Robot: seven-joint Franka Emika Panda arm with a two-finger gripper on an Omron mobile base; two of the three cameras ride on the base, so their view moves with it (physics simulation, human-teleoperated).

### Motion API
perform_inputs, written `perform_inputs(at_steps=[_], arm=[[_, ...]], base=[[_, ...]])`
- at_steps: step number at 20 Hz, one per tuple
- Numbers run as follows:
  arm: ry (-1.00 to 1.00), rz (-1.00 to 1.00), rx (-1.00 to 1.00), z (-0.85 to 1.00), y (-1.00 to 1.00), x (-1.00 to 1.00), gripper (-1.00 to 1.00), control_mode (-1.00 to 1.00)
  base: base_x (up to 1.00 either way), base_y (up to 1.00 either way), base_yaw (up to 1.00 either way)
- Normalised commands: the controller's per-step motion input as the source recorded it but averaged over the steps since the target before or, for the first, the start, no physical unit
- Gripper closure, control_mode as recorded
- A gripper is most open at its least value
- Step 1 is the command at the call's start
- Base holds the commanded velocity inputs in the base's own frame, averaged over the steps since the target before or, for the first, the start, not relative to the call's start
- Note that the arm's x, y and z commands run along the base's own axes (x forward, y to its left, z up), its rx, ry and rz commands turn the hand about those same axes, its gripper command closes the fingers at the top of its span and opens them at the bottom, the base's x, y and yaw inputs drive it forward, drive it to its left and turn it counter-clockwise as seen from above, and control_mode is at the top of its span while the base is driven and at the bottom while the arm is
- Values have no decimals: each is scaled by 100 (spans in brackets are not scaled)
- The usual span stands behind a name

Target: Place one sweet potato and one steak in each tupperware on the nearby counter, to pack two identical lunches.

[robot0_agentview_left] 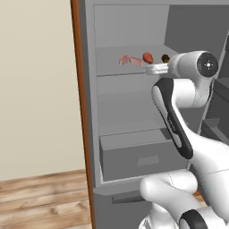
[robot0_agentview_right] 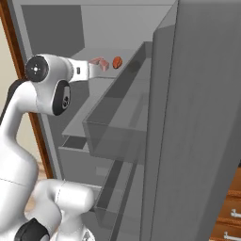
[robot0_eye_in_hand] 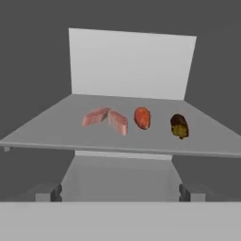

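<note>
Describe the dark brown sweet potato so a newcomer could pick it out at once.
Look inside the open grey fridge at its upper shelf, where four small foods lie in a row. In the hand view, the dark brown oval sweet potato is the rightmost, beside the orange-red oval; the two flat pink steaks lie further left.

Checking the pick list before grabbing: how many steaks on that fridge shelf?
2. The left steak and the right steak lie together, ends touching in a V, on the shelf left of the orange sweet potato. None looks hidden.

2 steaks (robot0_eye_in_hand: 106, 118) — 2 sweet potatoes (robot0_eye_in_hand: 142, 117) — 1 shelf (robot0_eye_in_hand: 47, 129).
</note>
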Motion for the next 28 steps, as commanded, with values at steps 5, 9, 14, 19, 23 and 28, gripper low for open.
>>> perform_inputs(at_steps=[5,9,14,19,23,28], arm=[[3,0,0,19,0,28,-100,-100],[7,0,0,7,0,16,-100,-100],[10,0,-1,0,0,7,-100,-100],[12,0,0,-9,0,22,-100,-100],[19,0,0,-22,0,35,-100,-100],[21,0,0,-21,0,50,-100,-100]], base=[[0,0,0],[0,0,0],[0,0,0],[0,0,0],[0,0,0],[0,0,0]])
